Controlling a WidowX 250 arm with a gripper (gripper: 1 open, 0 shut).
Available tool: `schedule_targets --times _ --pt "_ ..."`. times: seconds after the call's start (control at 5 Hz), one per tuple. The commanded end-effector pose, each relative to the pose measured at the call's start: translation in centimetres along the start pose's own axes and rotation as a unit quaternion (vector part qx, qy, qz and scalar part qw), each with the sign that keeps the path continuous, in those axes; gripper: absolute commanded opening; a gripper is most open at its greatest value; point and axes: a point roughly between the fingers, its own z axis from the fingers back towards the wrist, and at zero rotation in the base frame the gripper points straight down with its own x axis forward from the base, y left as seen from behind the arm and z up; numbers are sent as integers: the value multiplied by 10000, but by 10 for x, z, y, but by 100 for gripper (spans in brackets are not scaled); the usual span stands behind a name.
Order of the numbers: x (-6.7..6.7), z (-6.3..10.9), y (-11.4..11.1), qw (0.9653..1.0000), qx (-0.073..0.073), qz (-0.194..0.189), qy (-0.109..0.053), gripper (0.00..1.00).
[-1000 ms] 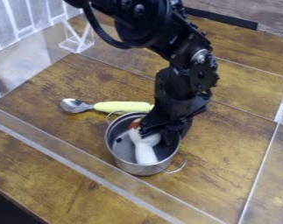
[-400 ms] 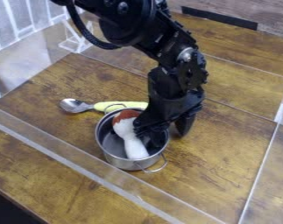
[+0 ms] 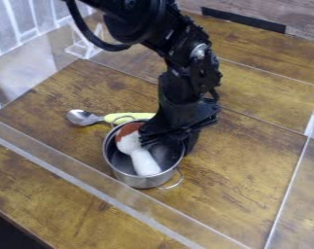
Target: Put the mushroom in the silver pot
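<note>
The silver pot [image 3: 121, 168] stands on the wooden table, left of centre. Inside it lies the mushroom [image 3: 142, 160], its white stem across the pot floor and its red-brown cap [image 3: 126, 143] against the back-left wall. My gripper [image 3: 163, 143] points steeply down over the pot's back-right rim, one dark finger reaching into the pot beside the stem, the other outside it, behind the right rim. The fingers blend with the arm's black body, so whether they touch the mushroom or the rim is unclear, as is how far apart they stand.
A small metal spoon [image 3: 80, 118] with a yellow-green handle [image 3: 124, 119] lies just behind the pot on the left. A clear plastic wall [image 3: 68, 180] runs along the front and sides of the table. A white rack [image 3: 79, 46] stands at the back left.
The arm and the pot under it have both shifted a little to the left, nearer the spoon. The mushroom stays lying inside the pot.
</note>
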Motion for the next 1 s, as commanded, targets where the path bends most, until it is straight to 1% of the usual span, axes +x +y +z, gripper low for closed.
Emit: schedule_targets --times 0.0,0.4,0.6,0.8 --pt "10 37 -1 9993 -328 2 -163 100" --pt "22 73 -21 9985 -506 -169 -104 100" --pt "23 69 -21 9987 -484 -131 -101 100" --pt "24 65 -19 9990 -430 -101 -107 100"
